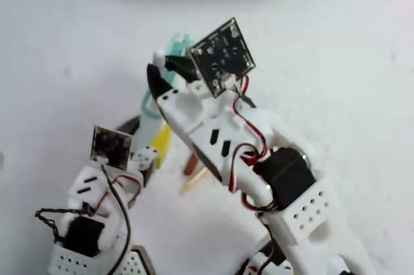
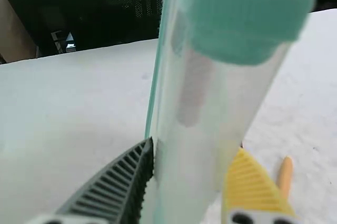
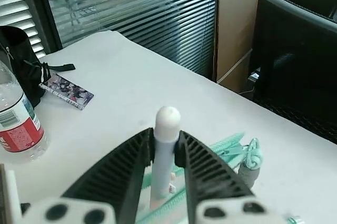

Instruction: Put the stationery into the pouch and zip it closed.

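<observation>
A translucent pouch point(image 2: 210, 108) with teal trim stands between the black finger point(image 2: 118, 187) and yellow finger point(image 2: 247, 187) of my left gripper point(image 2: 195, 150), which is shut on it. In the high view the left gripper point(image 1: 145, 134) holds the pouch point(image 1: 154, 103) near the table's middle. My right gripper point(image 3: 166, 137) is shut on a white pen point(image 3: 164, 150) held upright, just above the pouch's teal zipper point(image 3: 221, 147) and its pull point(image 3: 251, 158). From above, the right gripper point(image 1: 165, 68) and pen point(image 1: 158, 58) are at the pouch's far end. A pencil point(image 1: 194, 178) lies on the table beside the pouch.
A water bottle point(image 3: 16, 124), a black bag point(image 3: 21, 60) and a printed card point(image 3: 68, 91) sit farther off on the white table point(image 1: 336, 61). A black chair point(image 3: 300, 50) stands beyond the table edge. The right arm's body point(image 1: 259, 158) spans the table's middle.
</observation>
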Controlling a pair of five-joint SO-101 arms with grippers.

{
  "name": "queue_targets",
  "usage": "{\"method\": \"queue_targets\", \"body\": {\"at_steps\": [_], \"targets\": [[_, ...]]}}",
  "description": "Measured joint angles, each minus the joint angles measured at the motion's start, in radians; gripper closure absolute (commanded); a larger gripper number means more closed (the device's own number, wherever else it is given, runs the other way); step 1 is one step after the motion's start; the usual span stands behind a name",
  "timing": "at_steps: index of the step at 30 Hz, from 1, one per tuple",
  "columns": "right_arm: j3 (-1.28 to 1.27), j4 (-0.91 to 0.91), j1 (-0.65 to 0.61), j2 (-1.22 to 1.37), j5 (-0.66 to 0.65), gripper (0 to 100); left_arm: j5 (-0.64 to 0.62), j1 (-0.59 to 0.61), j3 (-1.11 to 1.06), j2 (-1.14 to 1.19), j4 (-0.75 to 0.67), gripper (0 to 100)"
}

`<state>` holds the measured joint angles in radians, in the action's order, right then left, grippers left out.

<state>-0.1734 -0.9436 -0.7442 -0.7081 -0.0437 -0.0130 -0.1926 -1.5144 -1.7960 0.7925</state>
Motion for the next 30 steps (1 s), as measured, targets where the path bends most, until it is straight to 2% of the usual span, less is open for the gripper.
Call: {"method": "queue_targets", "body": {"at_steps": [5, 22, 30], "targets": [[0.0, 0.0, -0.002, 0.0, 0.0, 75.2, 0.0, 0.0, 0.0, 0.0, 0.0, 79], [0.0, 0.0, -0.002, -0.008, -0.002, 75.8, -0.014, -0.002, 0.0, 0.002, 0.02, 79], [0.0, 0.0, 0.0, -0.008, -0.003, 75.8, -0.034, 0.0, 0.043, 0.008, 0.091, 79]]}}
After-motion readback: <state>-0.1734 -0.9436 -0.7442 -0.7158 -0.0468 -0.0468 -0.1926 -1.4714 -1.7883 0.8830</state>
